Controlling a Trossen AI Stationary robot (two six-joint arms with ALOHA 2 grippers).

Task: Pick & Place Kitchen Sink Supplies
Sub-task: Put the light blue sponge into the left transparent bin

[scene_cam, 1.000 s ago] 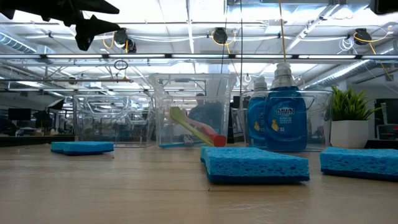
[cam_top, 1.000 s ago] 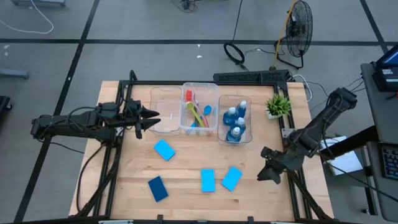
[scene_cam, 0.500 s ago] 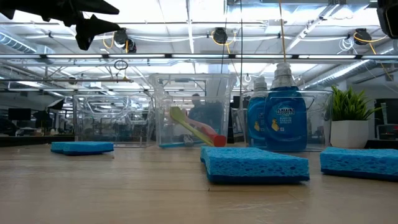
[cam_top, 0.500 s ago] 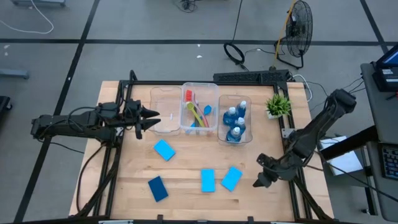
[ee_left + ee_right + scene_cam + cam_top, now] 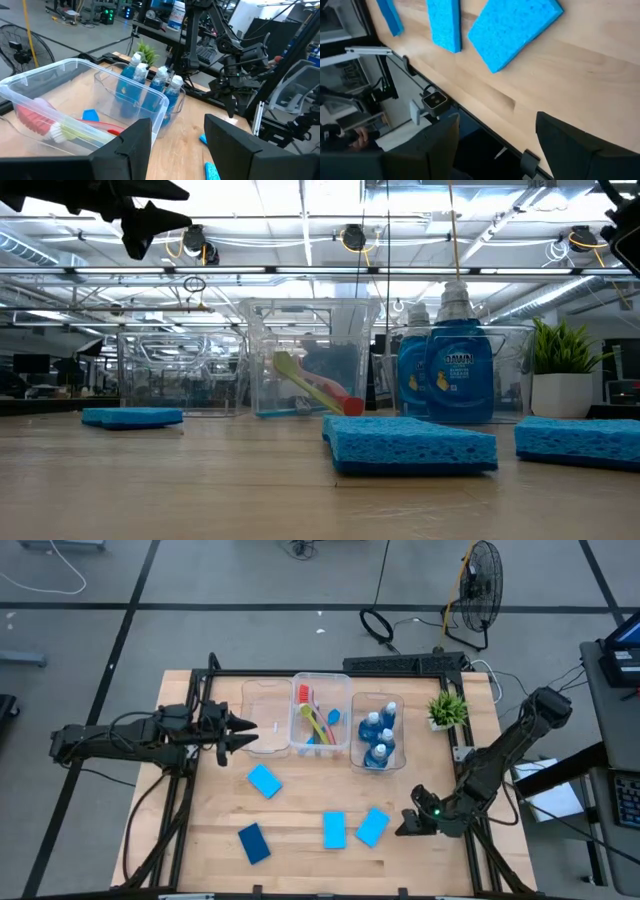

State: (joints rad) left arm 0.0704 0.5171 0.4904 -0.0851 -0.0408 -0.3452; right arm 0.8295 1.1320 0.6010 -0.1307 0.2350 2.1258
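Several flat blue sponges lie flat on the wooden table: one (image 5: 264,780) mid-left, a darker one (image 5: 254,843) near the front, and two side by side (image 5: 334,830) (image 5: 372,826). Blue bottles (image 5: 379,735) stand in the right clear bin, and brushes (image 5: 318,720) lie in the middle bin. My right gripper (image 5: 403,828) is open just right of the rightmost sponge (image 5: 515,25), touching nothing. My left gripper (image 5: 245,732) hovers open and empty by the left bin's edge, high above the table (image 5: 150,220).
The three clear bins (image 5: 268,718) stand in a row at the table's far side, the left one empty. A small green potted plant (image 5: 447,708) stands at the far right. The right arm's base frame (image 5: 470,755) borders the right edge. Bare wood lies between the sponges.
My right gripper has moved toward the table's left and near edges, closing in on the rightmost sponge. The sponges, bottles and brushes have stayed where they were.
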